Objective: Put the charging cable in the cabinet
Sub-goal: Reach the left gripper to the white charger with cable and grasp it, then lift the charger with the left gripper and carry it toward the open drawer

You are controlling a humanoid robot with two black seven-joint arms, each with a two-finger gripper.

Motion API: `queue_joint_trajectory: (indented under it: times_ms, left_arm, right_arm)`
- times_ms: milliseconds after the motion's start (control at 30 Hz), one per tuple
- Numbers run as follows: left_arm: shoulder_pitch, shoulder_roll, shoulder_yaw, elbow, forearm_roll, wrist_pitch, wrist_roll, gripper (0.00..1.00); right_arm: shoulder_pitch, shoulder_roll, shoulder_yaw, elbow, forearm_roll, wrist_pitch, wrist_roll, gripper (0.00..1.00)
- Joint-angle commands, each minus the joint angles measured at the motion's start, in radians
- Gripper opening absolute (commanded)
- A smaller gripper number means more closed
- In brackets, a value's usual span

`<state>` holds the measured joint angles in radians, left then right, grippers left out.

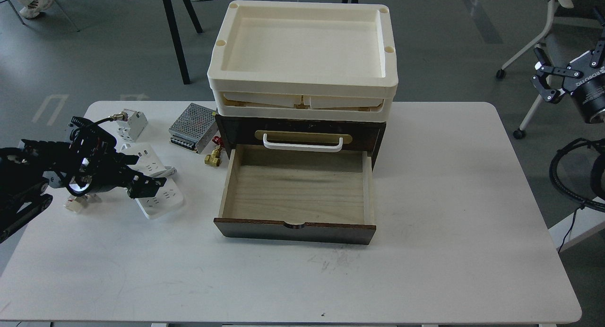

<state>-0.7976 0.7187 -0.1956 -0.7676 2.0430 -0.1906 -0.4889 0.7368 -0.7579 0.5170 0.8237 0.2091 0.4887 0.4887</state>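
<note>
Here, in the head view, a white table (425, 270) with rounded corners stands on a grey floor (449, 43); black legs and a white wheeled chair base (524, 95) stand behind it. The cabinet (302, 133) sits mid-table, its lower drawer (295, 194) pulled out, cream trays (302, 57) stacked on top; left of it lie a perforated silver power-supply box (194, 126) and a small white circuit breaker (132, 124). The charging cable (158, 194) lies flat at the left; the left gripper (142, 180) is over it, whether clamped I cannot tell; the right gripper (543, 81) hangs spread, off the table.
</note>
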Motion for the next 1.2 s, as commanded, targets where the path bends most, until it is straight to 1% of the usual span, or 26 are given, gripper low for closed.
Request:
queue_joint_trajectory:
  times_ms: [0, 200, 267, 333, 500, 600, 633, 667, 700, 733, 833, 867, 1067, 1167]
  left_arm:
    - [-0.008, -0.002, 0.048, 0.004, 0.0, 0.01, 0.0, 0.83]
    - [-0.002, -0.005, 0.058, 0.031, 0.0, 0.026, 0.0, 0.75]
    - [0.003, -0.007, 0.059, 0.042, 0.0, 0.037, 0.0, 0.7]
    - [0.006, -0.005, 0.067, 0.042, 0.0, 0.06, 0.0, 0.59]
    - [0.011, -0.004, 0.07, 0.041, -0.004, 0.123, 0.0, 0.49]
    - [0.009, -0.004, 0.07, 0.041, -0.007, 0.145, 0.0, 0.47]
    - [0.008, -0.004, 0.068, 0.041, -0.009, 0.145, 0.0, 0.41]
    - [0.009, -0.004, 0.07, 0.041, -0.009, 0.145, 0.0, 0.32]
    - [0.009, -0.004, 0.07, 0.041, -0.009, 0.145, 0.0, 0.18]
    - [0.009, -0.004, 0.07, 0.041, -0.01, 0.145, 0.0, 0.13]
    - [0.014, -0.004, 0.071, 0.041, -0.007, 0.146, 0.0, 0.04]
    - [0.015, -0.004, 0.071, 0.041, -0.007, 0.146, 0.0, 0.02]
    - [0.005, 0.007, 0.058, 0.022, -0.015, 0.155, 0.0, 0.01]
    - [-0.009, 0.039, 0.05, -0.039, -0.055, 0.157, 0.0, 0.01]
  right_arm:
    - [-0.001, 0.0, 0.0, 0.0, 0.001, 0.0, 0.0, 1.0]
    - [-0.007, -0.001, 0.001, 0.0, 0.001, 0.0, 0.0, 1.0]
    - [-0.008, -0.001, 0.001, 0.0, 0.001, 0.0, 0.0, 1.0]
    - [-0.011, -0.001, 0.001, 0.0, 0.001, 0.0, 0.0, 1.0]
    - [-0.022, -0.001, 0.0, -0.001, 0.001, 0.0, 0.0, 1.0]
    - [-0.031, -0.001, 0.001, -0.003, 0.001, 0.0, 0.0, 1.0]
    - [-0.033, -0.001, 0.001, -0.003, 0.001, 0.0, 0.0, 1.0]
    - [-0.033, -0.001, 0.001, -0.003, 0.001, 0.0, 0.0, 1.0]
    - [-0.034, -0.001, 0.001, -0.003, 0.001, 0.0, 0.0, 1.0]
    - [-0.037, -0.001, 0.001, -0.003, 0.001, 0.0, 0.0, 1.0]
    - [-0.042, -0.001, 0.001, -0.003, 0.001, 0.0, 0.0, 1.0]
    - [-0.042, -0.004, 0.001, -0.003, 0.001, 0.0, 0.0, 1.0]
    - [-0.042, -0.012, 0.001, -0.006, 0.001, 0.0, 0.0, 1.0]
    - [-0.042, -0.015, 0.001, -0.006, 0.001, 0.0, 0.0, 1.0]
